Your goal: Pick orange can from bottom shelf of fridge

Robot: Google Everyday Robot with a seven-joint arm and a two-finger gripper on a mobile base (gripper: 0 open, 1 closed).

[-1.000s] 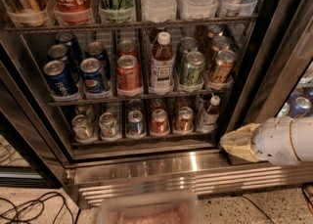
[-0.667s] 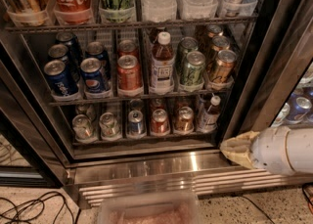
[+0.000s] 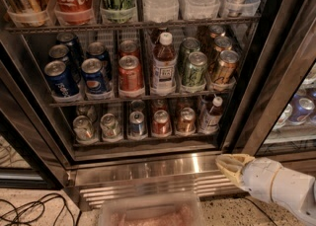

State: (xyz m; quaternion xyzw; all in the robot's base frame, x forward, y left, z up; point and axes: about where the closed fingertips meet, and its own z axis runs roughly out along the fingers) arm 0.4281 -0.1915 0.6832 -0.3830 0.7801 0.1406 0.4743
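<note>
The orange can (image 3: 186, 120) stands on the bottom shelf (image 3: 148, 144) of the fridge (image 3: 274, 77), second from the right in the front row, between a redder short can (image 3: 161, 122) and a small brown bottle (image 3: 211, 115). Its silver lid faces up. My gripper (image 3: 229, 164), cream-coloured on a white wrist, hangs outside the fridge at the lower right, in front of the steel base grille (image 3: 148, 180). It is below and to the right of the orange can, apart from it, and holds nothing that shows.
The middle rack holds blue Pepsi cans (image 3: 60, 78), a red can, a tea bottle (image 3: 164, 64), green cans and gold-brown cans (image 3: 224, 66). A dark door post (image 3: 256, 101) stands right of the shelves. A clear plastic bin (image 3: 150, 212) sits on the floor below; cables (image 3: 29, 210) lie at the left.
My gripper and wrist have moved down and slightly left, from beside the bottom shelf's right end to in front of the base grille. The cans have not moved.
</note>
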